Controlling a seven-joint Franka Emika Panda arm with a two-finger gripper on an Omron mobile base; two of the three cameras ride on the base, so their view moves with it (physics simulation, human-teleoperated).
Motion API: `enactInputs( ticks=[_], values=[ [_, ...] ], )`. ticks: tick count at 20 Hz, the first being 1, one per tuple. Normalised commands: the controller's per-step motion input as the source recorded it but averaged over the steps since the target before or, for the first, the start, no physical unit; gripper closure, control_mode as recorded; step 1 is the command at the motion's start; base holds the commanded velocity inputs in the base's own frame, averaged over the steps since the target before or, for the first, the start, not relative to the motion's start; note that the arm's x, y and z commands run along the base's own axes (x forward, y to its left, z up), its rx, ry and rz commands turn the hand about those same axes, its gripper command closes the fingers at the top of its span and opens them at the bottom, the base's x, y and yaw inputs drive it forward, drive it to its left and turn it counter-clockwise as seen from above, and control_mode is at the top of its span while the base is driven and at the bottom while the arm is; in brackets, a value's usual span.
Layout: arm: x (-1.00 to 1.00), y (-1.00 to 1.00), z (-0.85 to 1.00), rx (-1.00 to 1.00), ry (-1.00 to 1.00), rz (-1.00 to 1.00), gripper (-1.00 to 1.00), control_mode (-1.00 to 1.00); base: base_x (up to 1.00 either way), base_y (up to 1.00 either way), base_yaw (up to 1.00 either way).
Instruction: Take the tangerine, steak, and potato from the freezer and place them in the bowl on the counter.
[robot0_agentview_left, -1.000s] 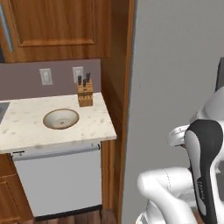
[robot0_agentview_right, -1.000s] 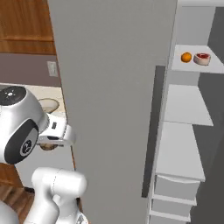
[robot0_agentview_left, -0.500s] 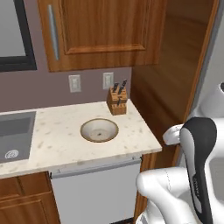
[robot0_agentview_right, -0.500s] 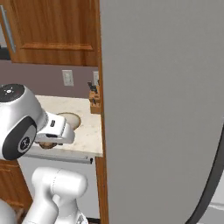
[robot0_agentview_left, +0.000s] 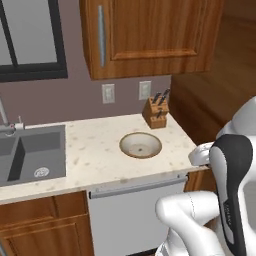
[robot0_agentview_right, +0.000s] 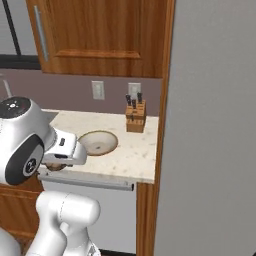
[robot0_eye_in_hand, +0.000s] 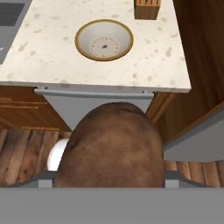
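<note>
A dark brown, rough potato looms close in the hand view, with my gripper shut on it; the potato covers the fingertips. Beyond it, the shallow tan bowl sits empty on the beige speckled counter. The base views show the bowl near the counter's right end, with my hand held in front of the counter edge, short of the bowl. The grey freezer stands at the right. The tangerine and the steak are out of view.
A wooden knife block stands behind the bowl by the wall. A grey sink lies to the left. Below the counter is a white dishwasher front, and a wooden wall cabinet hangs above.
The whole picture has shifted: the base has turned away from the open freezer shelves toward the counter, so bowl and sink now sit more centrally. The grip on the potato is unchanged.
</note>
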Motion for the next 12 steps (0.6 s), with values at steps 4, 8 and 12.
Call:
enactInputs(
  ticks=[4, 8, 12],
  values=[
    [0.00, 0.00, 0.00, 0.00, 0.00, 0.00, 1.00, 1.00, 0.28, 0.28, 0.00],
    [0.00, 0.00, 0.00, 0.00, 0.00, 0.00, 1.00, 1.00, 0.55, 0.26, 0.00],
    [0.00, 0.00, 0.00, 0.00, 0.00, 0.00, 1.00, 1.00, 0.65, 0.06, 0.00]
  ],
)
